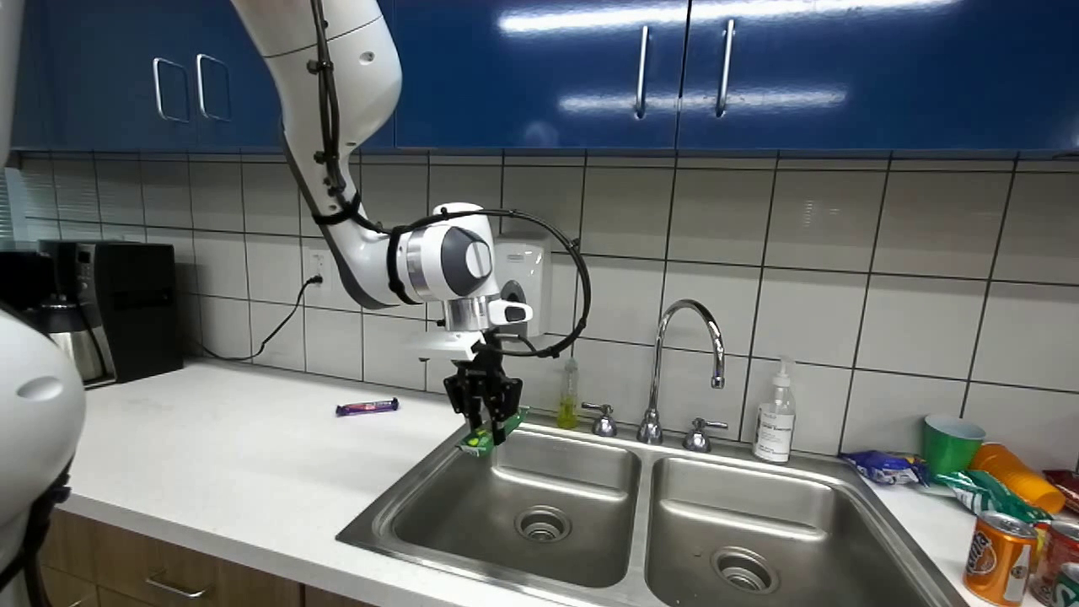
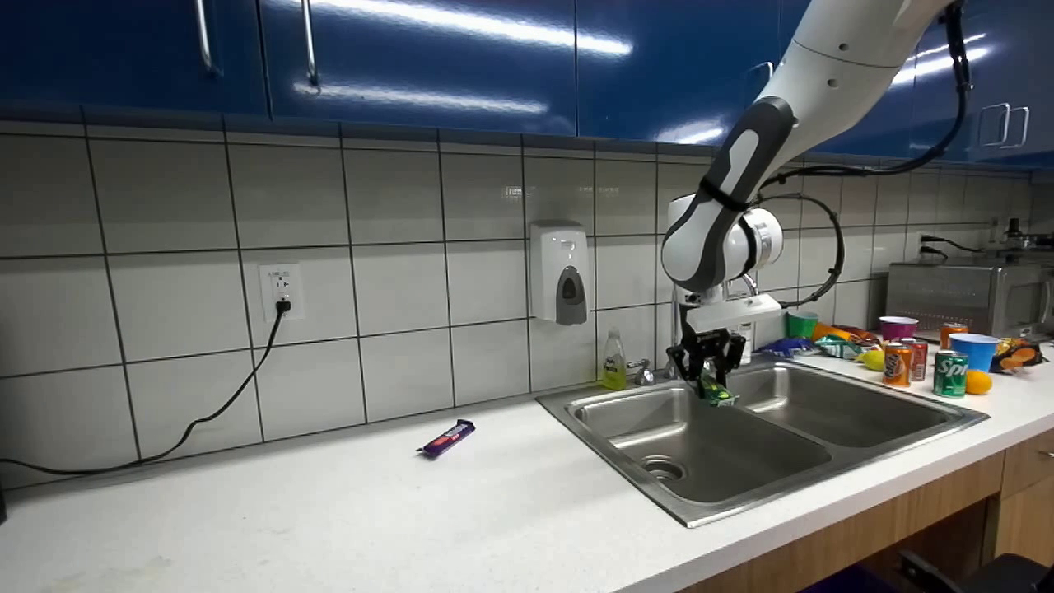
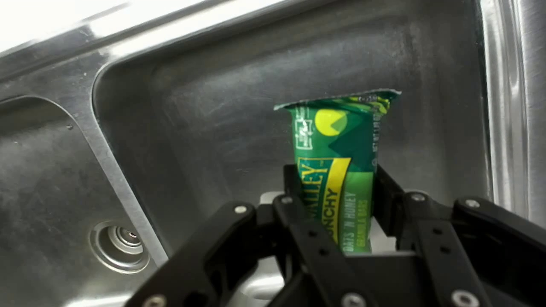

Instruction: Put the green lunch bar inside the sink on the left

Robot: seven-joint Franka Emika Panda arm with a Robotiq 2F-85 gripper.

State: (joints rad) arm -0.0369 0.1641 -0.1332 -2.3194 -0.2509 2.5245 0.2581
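The green lunch bar (image 3: 335, 140) is a green granola bar wrapper with yellow marks. My gripper (image 3: 336, 187) is shut on its two long sides in the wrist view. The far end of the bar sticks out past the fingertips; the near end is partly hidden by the finger links. In both exterior views the gripper (image 1: 487, 432) (image 2: 708, 383) points down and holds the bar (image 1: 477, 443) (image 2: 720, 394) tilted, above the back part of the left sink basin (image 1: 455, 514). That basin's floor also shows in an exterior view (image 2: 708, 469). The bar looks clear of the basin floor.
A divider separates the right basin (image 1: 742, 523). The faucet (image 1: 653, 379), a yellow-green soap bottle (image 1: 568, 396) and a pump bottle (image 1: 775, 421) stand behind the sink. A purple bar (image 1: 367, 407) lies on the left counter. Cans (image 1: 1001, 556) and cups (image 1: 951, 444) stand right.
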